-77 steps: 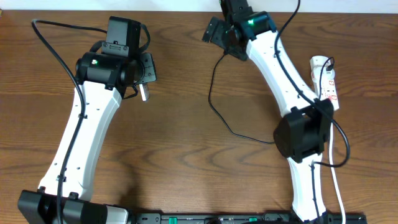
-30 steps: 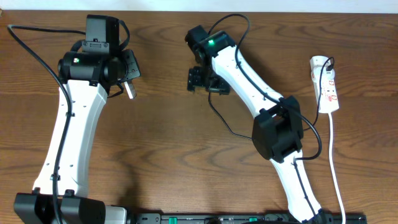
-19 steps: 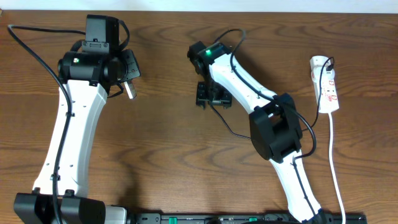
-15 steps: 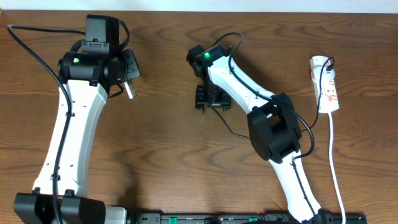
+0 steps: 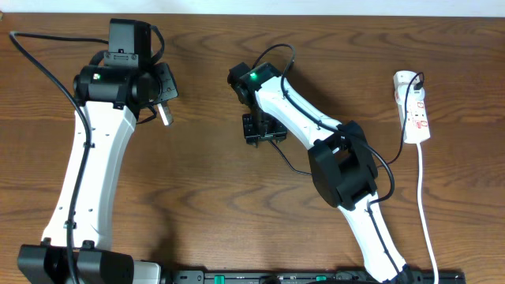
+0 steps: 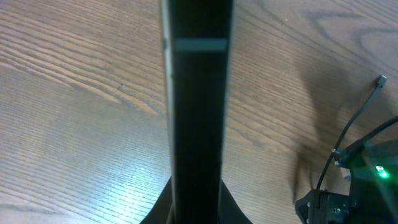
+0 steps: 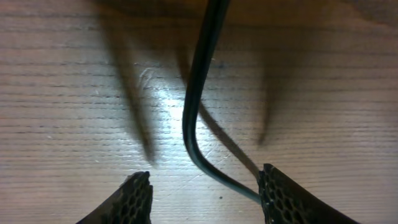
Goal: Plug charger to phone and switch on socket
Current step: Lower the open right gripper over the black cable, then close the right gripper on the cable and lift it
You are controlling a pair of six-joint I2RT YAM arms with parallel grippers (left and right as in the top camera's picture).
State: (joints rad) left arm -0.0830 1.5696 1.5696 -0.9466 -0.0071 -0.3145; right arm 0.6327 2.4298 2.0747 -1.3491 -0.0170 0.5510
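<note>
My left gripper (image 5: 163, 101) is shut on the phone (image 5: 166, 115) and holds it above the table at the back left. In the left wrist view the phone (image 6: 198, 93) shows edge-on as a dark upright slab between the jaws (image 6: 196, 202). My right gripper (image 5: 260, 130) is open and low over the table's middle. The charger's black cable (image 7: 193, 118) lies on the wood between its two fingers (image 7: 205, 180), running to the right finger. The cable (image 5: 292, 162) trails right from there. Its connector tip is hidden. The white socket strip (image 5: 415, 106) lies at the far right.
The strip's white cord (image 5: 426, 205) runs toward the front edge along the right side. The right arm (image 5: 339, 166) stretches across the table's middle right. The right arm's green-lit joint shows in the left wrist view (image 6: 373, 177).
My right gripper came from the table's back toward the middle and front and dropped low over the cable, jaws open. The left arm with the phone shifted left, then stayed still.
</note>
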